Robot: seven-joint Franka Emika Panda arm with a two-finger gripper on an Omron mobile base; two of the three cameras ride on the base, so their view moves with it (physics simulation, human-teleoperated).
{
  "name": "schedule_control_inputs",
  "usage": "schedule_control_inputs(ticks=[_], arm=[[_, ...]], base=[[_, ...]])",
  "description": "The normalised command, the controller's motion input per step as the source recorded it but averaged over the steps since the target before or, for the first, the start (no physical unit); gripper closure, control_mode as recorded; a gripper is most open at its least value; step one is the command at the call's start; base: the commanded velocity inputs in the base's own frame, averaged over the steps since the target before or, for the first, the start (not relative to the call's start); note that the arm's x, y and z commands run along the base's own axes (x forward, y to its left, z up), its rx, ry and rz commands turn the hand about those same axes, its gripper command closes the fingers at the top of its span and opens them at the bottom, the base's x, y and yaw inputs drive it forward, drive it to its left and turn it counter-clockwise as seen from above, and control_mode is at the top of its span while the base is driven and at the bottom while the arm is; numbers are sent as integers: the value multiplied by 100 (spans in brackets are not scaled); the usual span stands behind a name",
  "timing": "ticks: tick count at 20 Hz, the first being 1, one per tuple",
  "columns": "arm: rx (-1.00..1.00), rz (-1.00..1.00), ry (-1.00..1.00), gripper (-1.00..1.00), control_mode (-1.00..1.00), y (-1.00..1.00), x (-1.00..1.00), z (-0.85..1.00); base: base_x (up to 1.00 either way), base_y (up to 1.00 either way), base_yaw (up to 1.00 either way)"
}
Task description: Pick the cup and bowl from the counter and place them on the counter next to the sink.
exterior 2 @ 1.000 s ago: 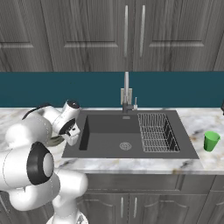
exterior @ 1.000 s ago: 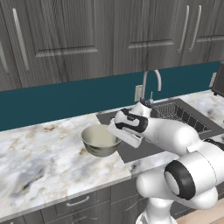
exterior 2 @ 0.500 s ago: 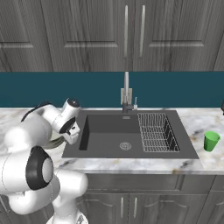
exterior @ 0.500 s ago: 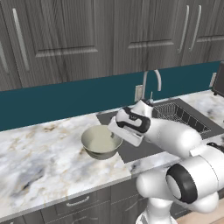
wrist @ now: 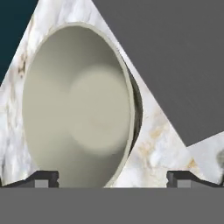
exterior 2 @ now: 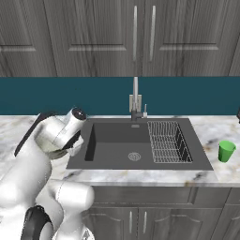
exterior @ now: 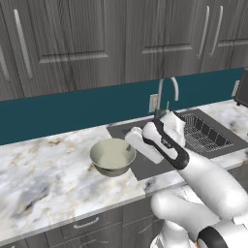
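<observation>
The grey-beige bowl (exterior: 112, 156) stands upright on the white marble counter (exterior: 43, 179), just left of the dark sink (exterior 2: 117, 147). My gripper (exterior: 132, 139) hovers at the bowl's right rim, open. In the hand view the bowl (wrist: 78, 105) lies below the gripper (wrist: 111, 179), whose wide-set fingertips (wrist: 43, 179) straddle its near rim without touching it. The green cup (exterior 2: 227, 151) stands on the counter just to the right of the sink.
A wire rack (exterior 2: 166, 140) fills the sink's right half, and a chrome faucet (exterior 2: 136, 96) rises behind the basin. Dark cabinets and a teal backsplash back the counter. Open marble stretches left of the bowl (exterior: 29, 164).
The jaws have gone from nearly shut to wide open, letting go of the bowl. The bowl rests in the same spot beside the sink; the arm has changed pose.
</observation>
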Motion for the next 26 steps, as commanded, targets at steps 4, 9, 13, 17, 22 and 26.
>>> schedule_control_inputs(ticks=[4, 9, 13, 17, 22, 26], arm=[[1, 6, -24, -100, -100, 0, -95, 34], [-11, 9, -16, -100, -100, 17, -58, 45], [-34, 15, 0, -100, -100, 25, -12, 84], [-36, 16, 0, -100, -100, 3, -31, 86], [-32, 16, 0, -100, -100, 0, -72, 58], [-21, 19, -8, -100, -100, 0, -100, 28]], base=[[0, 0, 0], [0, 0, 0], [0, 0, 0], [0, 0, 0], [0, 0, 0], [0, 0, 0]])
